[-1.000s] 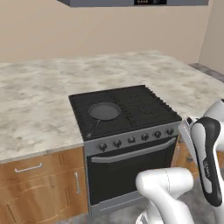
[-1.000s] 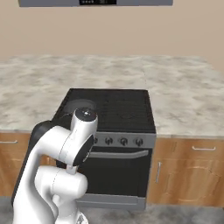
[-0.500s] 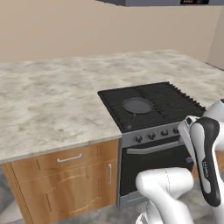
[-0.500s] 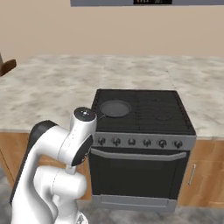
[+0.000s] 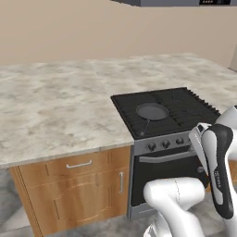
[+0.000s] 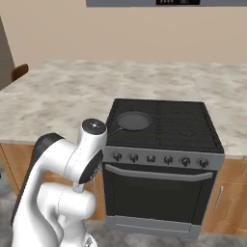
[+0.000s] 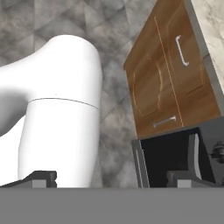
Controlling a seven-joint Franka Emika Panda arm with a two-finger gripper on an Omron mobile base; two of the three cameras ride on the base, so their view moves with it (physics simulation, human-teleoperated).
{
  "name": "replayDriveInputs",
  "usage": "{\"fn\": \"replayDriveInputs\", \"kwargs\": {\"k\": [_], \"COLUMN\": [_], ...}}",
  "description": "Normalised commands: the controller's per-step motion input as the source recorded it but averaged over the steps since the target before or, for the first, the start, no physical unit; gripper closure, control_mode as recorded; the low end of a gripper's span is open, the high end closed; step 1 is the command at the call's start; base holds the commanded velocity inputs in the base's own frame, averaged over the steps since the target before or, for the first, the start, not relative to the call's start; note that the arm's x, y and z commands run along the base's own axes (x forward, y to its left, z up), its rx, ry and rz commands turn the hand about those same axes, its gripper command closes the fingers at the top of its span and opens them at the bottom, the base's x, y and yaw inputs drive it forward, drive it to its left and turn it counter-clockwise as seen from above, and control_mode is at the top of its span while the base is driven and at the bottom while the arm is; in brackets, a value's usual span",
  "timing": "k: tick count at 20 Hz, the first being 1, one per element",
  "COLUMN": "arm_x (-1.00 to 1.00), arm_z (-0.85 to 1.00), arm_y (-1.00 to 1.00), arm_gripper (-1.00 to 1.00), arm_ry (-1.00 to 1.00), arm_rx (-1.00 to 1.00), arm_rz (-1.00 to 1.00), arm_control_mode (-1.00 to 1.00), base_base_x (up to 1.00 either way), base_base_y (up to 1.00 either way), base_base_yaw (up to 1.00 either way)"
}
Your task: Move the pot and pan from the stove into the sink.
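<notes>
The pan [image 5: 152,111], shallow and dark grey with a thin black handle pointing toward the front, sits on the front left burner of the black stove [image 5: 187,107]. The right base view shows the same pan [image 6: 134,120] on the stove [image 6: 181,126], above the row of knobs. My gripper [image 7: 113,180] is open and empty, pointing down at the floor beside the stove's oven door [image 7: 175,159]. Its fingertips [image 7: 41,178] stand far apart. The pot and the sink are out of view.
A marbled counter [image 5: 60,111] runs left of the stove, with a wooden drawer and cabinet doors [image 5: 78,185] below it. More counter [image 6: 231,96] lies to the stove's right. A range hood hangs above. The floor [image 7: 109,26] is grey tile.
The whole scene has slid to the right in both base views, so the base has driven left along the counter. The pan stays on its burner and the gripper stays open.
</notes>
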Motion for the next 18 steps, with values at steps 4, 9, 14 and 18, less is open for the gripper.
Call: {"fn": "replayDriveInputs", "kwargs": {"k": [4, 9, 14, 18], "arm_x": [0.00, 0.00, 0.00, 0.00], "arm_z": [0.00, 0.00, 0.00, 0.00], "arm_y": [0.00, 0.00, 0.00, 0.00], "arm_gripper": [-1.00, -1.00, -1.00, -1.00], "arm_ry": [0.00, 0.00, 0.00, 0.00], "arm_rx": [0.00, 0.00, 0.00, 0.00], "arm_rz": [0.00, 0.00, 0.00, 0.00], "arm_control_mode": [1.00, 1.00, 1.00, 1.00], "base_base_x": [0.01, 0.13, 0.05, 0.80], "base_base_y": [-0.01, -0.60, -0.21, 0.00], "base_base_yaw": [0.01, 0.08, 0.02, 0.00]}}
